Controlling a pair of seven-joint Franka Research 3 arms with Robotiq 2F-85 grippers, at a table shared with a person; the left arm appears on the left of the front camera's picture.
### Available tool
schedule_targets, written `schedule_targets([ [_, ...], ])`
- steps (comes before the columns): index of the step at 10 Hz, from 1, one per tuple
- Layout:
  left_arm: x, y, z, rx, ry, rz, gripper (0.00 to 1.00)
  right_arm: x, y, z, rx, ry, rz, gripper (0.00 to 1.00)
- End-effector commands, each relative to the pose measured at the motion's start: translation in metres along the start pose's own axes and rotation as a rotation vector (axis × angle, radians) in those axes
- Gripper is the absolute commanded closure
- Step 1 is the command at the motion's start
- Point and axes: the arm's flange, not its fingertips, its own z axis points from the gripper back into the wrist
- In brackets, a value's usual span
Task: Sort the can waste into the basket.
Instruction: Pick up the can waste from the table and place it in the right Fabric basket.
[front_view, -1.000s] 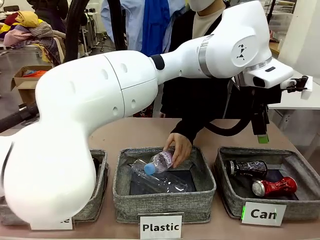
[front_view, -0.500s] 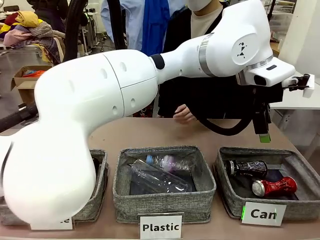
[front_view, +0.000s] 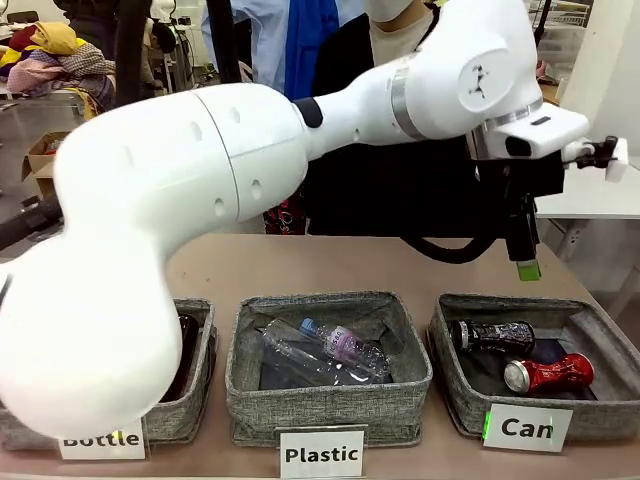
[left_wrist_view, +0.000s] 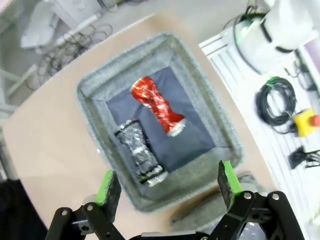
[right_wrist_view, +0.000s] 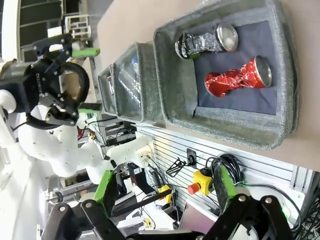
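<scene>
Inside the grey "Can" basket (front_view: 600, 330) at the bench's (front_view: 300, 265) right end lie both crushed cans, the black can (front_view: 492, 336) beside the red can (front_view: 550, 374), close but apart. Above the basket hangs the left tool (left_wrist_view: 167, 182), fingers spread and empty. Off the bench's edge, the right tool (right_wrist_view: 165, 185) is likewise spread, holding nothing.
</scene>
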Motion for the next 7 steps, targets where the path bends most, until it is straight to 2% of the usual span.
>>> schedule_targets([
  [1,-0.023,-0.031,0.036,-0.076,-0.043,0.211,0.00,0.018,0.018,-0.013,0.012,-0.012,-0.008,0.00],
  [3,-0.069,-0.057,0.082,-0.083,-0.079,0.330,0.00,0.039,0.037,-0.033,0.072,-0.001,0.019,0.00],
  [5,-0.123,-0.083,0.109,-0.063,-0.070,0.468,0.00,0.054,0.065,-0.063,0.112,0.016,0.067,0.00],
  [7,-0.191,-0.111,0.130,-0.093,-0.135,0.602,0.00,0.073,0.095,-0.099,0.149,0.020,0.120,0.00],
])
